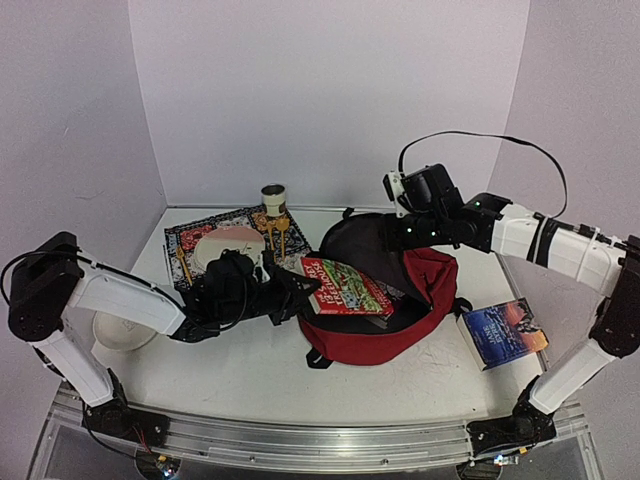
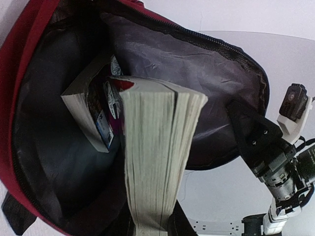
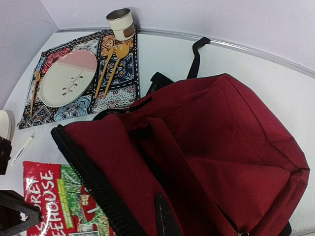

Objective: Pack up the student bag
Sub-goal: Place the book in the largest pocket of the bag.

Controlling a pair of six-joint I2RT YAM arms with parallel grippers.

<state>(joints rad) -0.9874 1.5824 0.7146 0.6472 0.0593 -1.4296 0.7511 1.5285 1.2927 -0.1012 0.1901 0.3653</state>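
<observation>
1. Overhead, the student bag lies mid-table, a little right of centre. It is dark red, and its black-lined mouth gapes toward the left.
   - The left gripper is clamped on a red book whose far end lies over that mouth. The cover print is too small to read here.
   - The right gripper pinches the bag's raised back rim.
   - A blue book lies on the table just right of the bag, its title unreadable.
   - At the back left, a patterned placemat carries a plate and a cup.
   - A white bowl sits beside the left arm.
2. Left wrist view: the red book's cream page edges fill the middle, and its near end runs down between the claw's dark fingers.
   - A second book rests inside the bag against the dark lining, its cover label too blurred to read.
   - A black zipper track runs along the rim, and the right claw's black finger sits on that rim.
3. Right wrist view: white capitals "REY" and "EEHOUSE" show on the red cover, with the start of each word out of sight.
   - Woven dark-red fabric bunches up close to the lens, edged by a black zipper, and black straps trail toward the back wall.
   - Wooden spoons and a fork flank the plate.
   - A white pen lies off the mat.
</observation>
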